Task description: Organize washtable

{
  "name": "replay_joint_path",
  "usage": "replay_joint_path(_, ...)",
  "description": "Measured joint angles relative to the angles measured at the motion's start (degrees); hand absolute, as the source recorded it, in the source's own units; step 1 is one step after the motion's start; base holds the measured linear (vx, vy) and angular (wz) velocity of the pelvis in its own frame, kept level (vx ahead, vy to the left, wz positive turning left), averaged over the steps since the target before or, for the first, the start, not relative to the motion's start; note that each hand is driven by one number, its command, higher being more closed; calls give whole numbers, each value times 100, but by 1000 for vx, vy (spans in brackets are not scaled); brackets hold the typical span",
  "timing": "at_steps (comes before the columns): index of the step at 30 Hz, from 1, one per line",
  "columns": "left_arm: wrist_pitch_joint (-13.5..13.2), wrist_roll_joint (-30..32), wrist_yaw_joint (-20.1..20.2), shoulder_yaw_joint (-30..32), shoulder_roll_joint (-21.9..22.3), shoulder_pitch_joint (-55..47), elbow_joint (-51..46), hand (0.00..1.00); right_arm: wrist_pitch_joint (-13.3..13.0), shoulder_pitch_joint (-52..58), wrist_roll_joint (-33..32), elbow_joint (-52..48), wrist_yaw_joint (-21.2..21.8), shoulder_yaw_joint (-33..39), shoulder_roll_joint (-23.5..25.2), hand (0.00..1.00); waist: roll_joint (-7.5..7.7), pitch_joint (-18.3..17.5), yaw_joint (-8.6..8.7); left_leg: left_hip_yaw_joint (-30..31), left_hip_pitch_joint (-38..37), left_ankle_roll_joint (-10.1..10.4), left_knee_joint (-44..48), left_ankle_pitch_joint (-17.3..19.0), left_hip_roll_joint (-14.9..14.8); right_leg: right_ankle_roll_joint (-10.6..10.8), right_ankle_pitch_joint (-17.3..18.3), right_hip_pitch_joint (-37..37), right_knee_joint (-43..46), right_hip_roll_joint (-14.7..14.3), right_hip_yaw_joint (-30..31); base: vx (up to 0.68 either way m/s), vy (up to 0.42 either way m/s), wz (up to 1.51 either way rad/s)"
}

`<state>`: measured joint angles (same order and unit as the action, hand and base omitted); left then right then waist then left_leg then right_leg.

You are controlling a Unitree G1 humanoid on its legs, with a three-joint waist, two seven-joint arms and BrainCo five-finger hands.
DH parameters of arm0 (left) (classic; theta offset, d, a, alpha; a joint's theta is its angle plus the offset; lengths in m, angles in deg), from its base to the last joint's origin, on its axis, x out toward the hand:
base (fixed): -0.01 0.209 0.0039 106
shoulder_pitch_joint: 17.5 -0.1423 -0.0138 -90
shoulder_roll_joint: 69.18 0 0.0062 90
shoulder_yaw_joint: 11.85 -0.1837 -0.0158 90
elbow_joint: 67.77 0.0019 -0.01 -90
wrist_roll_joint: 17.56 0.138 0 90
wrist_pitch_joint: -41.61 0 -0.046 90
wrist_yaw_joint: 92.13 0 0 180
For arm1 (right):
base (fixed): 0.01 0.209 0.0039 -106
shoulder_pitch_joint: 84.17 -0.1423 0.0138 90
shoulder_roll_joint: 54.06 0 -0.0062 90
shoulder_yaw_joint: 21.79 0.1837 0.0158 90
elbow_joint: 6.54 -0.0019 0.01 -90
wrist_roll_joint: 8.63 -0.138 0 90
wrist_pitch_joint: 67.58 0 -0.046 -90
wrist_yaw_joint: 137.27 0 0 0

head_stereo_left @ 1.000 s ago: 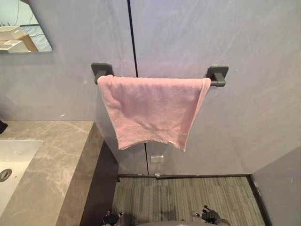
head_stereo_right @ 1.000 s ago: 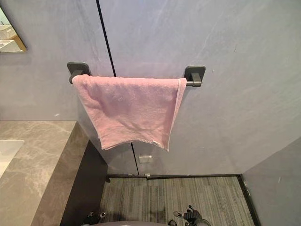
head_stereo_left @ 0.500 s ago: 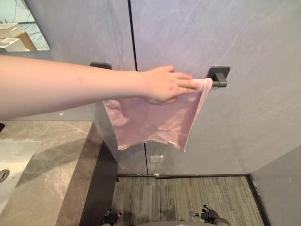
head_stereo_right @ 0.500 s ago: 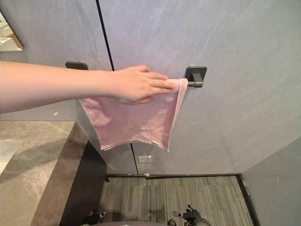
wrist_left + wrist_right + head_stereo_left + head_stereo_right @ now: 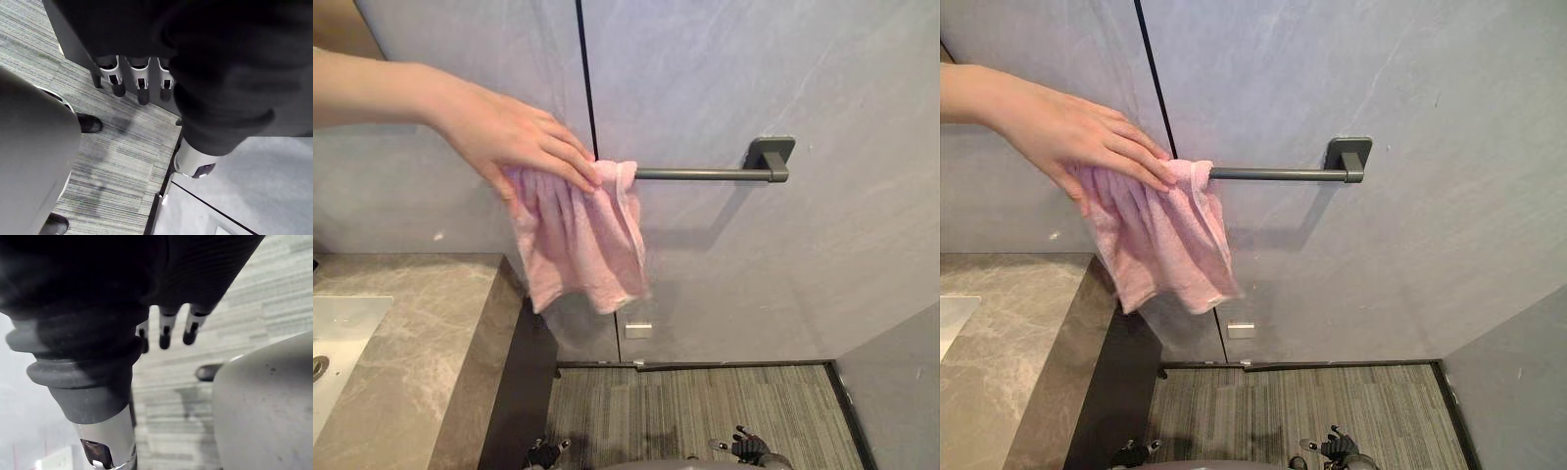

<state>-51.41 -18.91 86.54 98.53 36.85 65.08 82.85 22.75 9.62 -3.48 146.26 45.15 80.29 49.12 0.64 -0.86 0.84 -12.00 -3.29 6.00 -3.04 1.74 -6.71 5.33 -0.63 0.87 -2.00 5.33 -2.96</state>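
A pink towel (image 5: 578, 240) hangs bunched at the left end of a dark wall-mounted towel bar (image 5: 700, 174). A person's hand (image 5: 514, 132) reaches in from the left and grips the towel's top where it lies over the bar. The right stretch of the bar up to its bracket (image 5: 771, 157) is bare. My left hand (image 5: 545, 453) and my right hand (image 5: 751, 446) hang low near the carpet, far below the towel. In the wrist views the left hand's fingers (image 5: 142, 85) and the right hand's fingers (image 5: 166, 330) are straight and hold nothing.
A grey marble countertop (image 5: 421, 333) with a white sink (image 5: 337, 328) stands at the left, its dark side panel (image 5: 524, 392) reaching down to the striped carpet (image 5: 705, 411). A grey wall is behind, with a small white outlet (image 5: 639, 330) near the floor.
The person's hand has slid the towel leftward along the bar, gathering it from spread out into a bunch at the left end. My hands have stayed low.
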Motion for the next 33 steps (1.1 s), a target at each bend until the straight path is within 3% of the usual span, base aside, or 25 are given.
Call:
replay_joint_path(3,-1,35,-7,-21,0,13,-5,0,-1,0,-1,0,-2,2,0,0,-2,1,0,0,0,0,0,0,0,0,0,0,0,0,0,0,0,0)
replay_joint_path(6,-9,413,-171,-888,-60,-62,-374,0,-11,5,-6,-44,-48,-59,-4,0,-4,2,-3,7,14,0,11,0,-2,0,0,6,1,1,-4,0,0,0)
replay_joint_path(10,-355,972,-448,-1857,-90,-272,-1519,0,-195,132,-68,-479,-364,-503,0,0,-10,45,-8,49,121,3,92,20,-11,-1,0,55,5,4,-25,0,0,4)
replay_joint_path(20,-653,1512,-805,-2037,-13,-656,-4085,0,-688,747,-357,-3818,-771,-1237,4,0,-26,63,-16,54,298,-6,183,45,-23,-2,-3,240,73,-4,11,0,-1,-1)
replay_joint_path(25,-791,2023,-1030,-2322,164,-1117,-6150,0,-998,1294,-373,-6222,-712,-1879,33,0,-4,77,-131,53,312,-31,224,62,-32,-1,-3,218,85,-3,14,0,0,0)
replay_joint_path(33,-1067,2233,-1257,-2725,318,-1555,-8102,0,-1315,1520,-889,-8052,-596,-2677,4,0,57,238,-192,93,473,-41,570,222,-118,3,60,254,252,10,-35,-19,-2,1)
